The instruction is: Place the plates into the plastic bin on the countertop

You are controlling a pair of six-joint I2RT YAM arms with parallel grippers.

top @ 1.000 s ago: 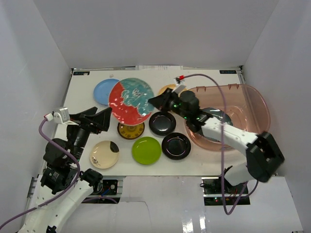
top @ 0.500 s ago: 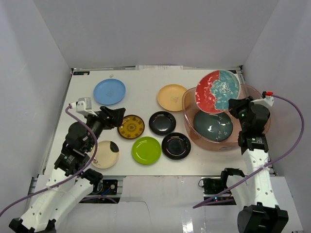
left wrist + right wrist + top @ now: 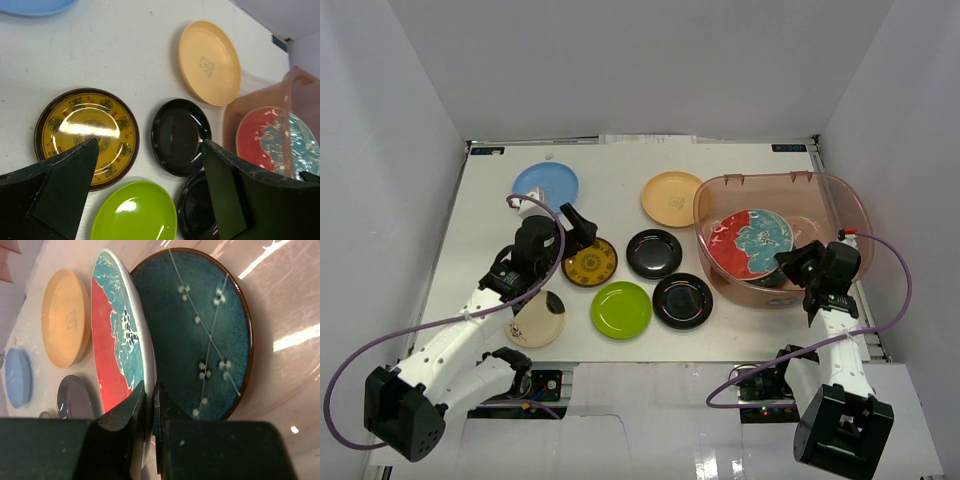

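Fingers first – the right fingers (image 3: pixel 786 264) are pinched tight on the near rim of the red-and-teal plate (image 3: pixel 750 240), one on each face of it, as the right wrist view shows plainly. That plate sits inside the plastic bin (image 3: pixel 780 178) at the right end of the desk (image 3: pixel 620 170), tilted up on its gripped side with its painted face turned toward the left. Under it, flat on the bin's floor, lies the dark teal plate (image 3: pixel 200 335) with pale blossom sprigs; I cannot tell whether the two touch at the far edge.

Over on the other side the left fingers (image 3: pixel 578 225) are spread wide with nothing between them – they hang above the desk at the upper edge of the yellow-brown patterned plate (image 3: pixel 590 262).

Out on the desk, none in the bin:
- light blue plate (image 3: pixel 545 187) at the back left
- orange-yellow plate (image 3: pixel 672 198) just beside the bin's left wall
- rear black plate (image 3: pixel 654 254) and front black plate (image 3: pixel 682 300), close together near the middle
- lime green plate (image 3: pixel 621 309) at the front
- cream plate (image 3: pixel 535 318) at the front left, partly hidden under the left arm
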